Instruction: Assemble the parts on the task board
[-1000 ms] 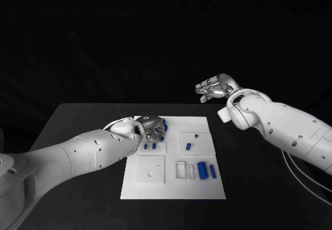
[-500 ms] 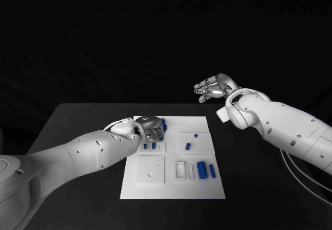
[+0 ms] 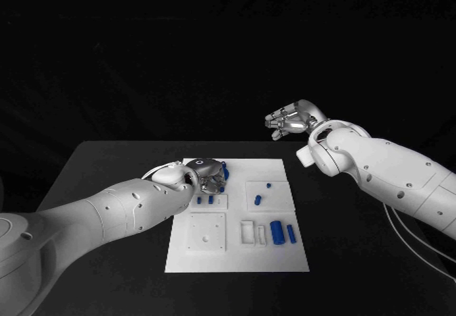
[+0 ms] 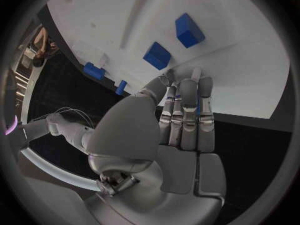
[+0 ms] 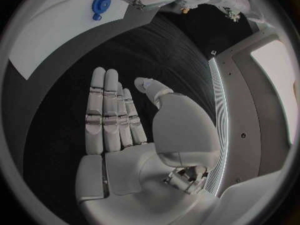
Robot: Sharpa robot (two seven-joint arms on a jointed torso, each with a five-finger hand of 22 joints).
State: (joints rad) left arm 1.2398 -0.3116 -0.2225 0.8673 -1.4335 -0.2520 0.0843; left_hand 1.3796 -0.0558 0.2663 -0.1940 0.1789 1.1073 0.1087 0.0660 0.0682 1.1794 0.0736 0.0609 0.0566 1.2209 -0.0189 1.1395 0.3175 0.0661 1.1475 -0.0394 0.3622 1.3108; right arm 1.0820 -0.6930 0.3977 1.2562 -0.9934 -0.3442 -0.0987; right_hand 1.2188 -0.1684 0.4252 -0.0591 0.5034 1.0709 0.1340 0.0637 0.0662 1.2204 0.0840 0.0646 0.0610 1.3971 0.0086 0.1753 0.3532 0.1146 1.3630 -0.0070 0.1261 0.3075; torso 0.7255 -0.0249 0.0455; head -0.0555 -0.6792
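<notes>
A robot lab: black-draped table, dark backdrop, and a white task board for testing.

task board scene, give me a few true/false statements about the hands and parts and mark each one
1. The left hand is over the far left corner of the task board. True.
2. The right hand grips a blue part. False: it holds nothing, fingers apart, raised beyond the table.
3. A large blue cylinder lies on the board's near right area. True.
4. The board sits on a white table. False: the table is black.
</notes>
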